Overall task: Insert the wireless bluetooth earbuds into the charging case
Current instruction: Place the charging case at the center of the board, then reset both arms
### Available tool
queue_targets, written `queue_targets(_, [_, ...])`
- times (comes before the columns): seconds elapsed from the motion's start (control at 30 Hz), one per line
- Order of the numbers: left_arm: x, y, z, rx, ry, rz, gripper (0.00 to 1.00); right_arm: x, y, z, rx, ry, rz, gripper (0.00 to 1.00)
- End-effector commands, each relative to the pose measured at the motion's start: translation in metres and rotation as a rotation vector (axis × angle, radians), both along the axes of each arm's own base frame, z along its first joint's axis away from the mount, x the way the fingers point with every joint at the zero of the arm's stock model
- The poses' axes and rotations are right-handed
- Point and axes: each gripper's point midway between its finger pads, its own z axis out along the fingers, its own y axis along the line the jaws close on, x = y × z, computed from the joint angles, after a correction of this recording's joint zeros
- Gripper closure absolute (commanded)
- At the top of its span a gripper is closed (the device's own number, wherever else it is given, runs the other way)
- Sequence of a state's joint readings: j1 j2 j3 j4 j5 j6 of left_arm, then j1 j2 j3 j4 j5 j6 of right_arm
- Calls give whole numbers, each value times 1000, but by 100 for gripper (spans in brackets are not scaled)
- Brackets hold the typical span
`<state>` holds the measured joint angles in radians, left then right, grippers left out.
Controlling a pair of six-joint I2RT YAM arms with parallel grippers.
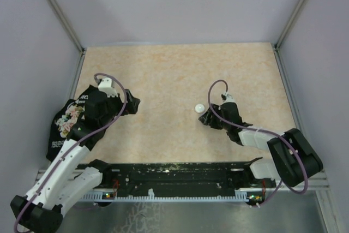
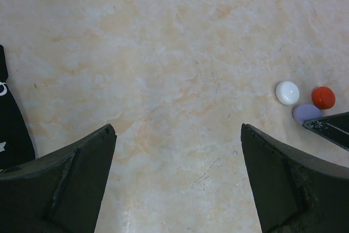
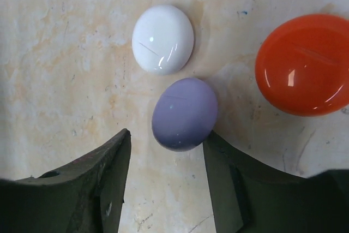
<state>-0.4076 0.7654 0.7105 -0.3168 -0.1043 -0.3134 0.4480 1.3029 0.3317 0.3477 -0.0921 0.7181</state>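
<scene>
1. Far left: a crumpled black fabric piece with a floral print point(image 1: 60, 135) lies on the beige marbled tabletop point(image 1: 163, 75), partly under the left arm.
2. Just right of it, the left gripper point(image 2: 178, 135) hovers over the tabletop. Its matte, dark, wedge-shaped jaws are spread wide and hold nothing.
3. Right of centre, three small smooth pebble-like pieces sit on the tabletop.
   - A white glossy domed plastic piece point(image 3: 163, 39) lies farthest left.
   - A lilac satin oval plastic piece point(image 3: 184, 114) is just beside it.
   - An orange-red glossy round plastic piece point(image 3: 303, 65) lies apart on the right.
   - No seam or opening shows on any of them, so I cannot tell whether each is an earbud or a closed case.
4. The right gripper point(image 3: 167, 132) is low over the lilac piece with its jaws partly spread, not pinching. The piece sits at the jaws' mouth, with a gap at the left jaw. The right jaw looks to be touching its edge.
5. Judged step: early on, the right gripper is just letting go of the lilac piece and nothing is inserted yet.
6. The next move likely calls for opening the jaws further and drawing back, leaving the piece on the table. The curved, slick surface could slip out, and the white piece could get nudged.
</scene>
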Motion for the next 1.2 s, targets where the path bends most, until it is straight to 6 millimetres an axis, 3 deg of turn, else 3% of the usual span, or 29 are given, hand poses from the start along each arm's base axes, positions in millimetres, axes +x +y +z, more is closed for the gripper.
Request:
queue_targets(0.0, [1,5,14,1,-45,11,0,8,-10,9,-53,-20,-27,39])
queue_targets(0.2, [-4,7,25,-6,-78,9,0,-1,-21,39,-92,-46,-29,32])
queue_targets(0.33, [-10,13,37,-15,-131,27,0,-4,-37,81,-153,-128,-42,31])
queue_targets(0.67, [-29,33,84,-23,-316,62,0,-27,-106,184,-338,-441,-194,22])
queue_targets(0.77, [-31,41,93,-24,-335,99,0,-36,-122,207,-360,-529,-239,20])
queue_targets(0.97, [-33,55,110,-44,-362,178,0,-51,-143,233,-368,-634,-317,18])
queue_targets(1.17, [-32,55,117,-57,-373,186,0,-54,-149,236,-382,-646,-339,17])
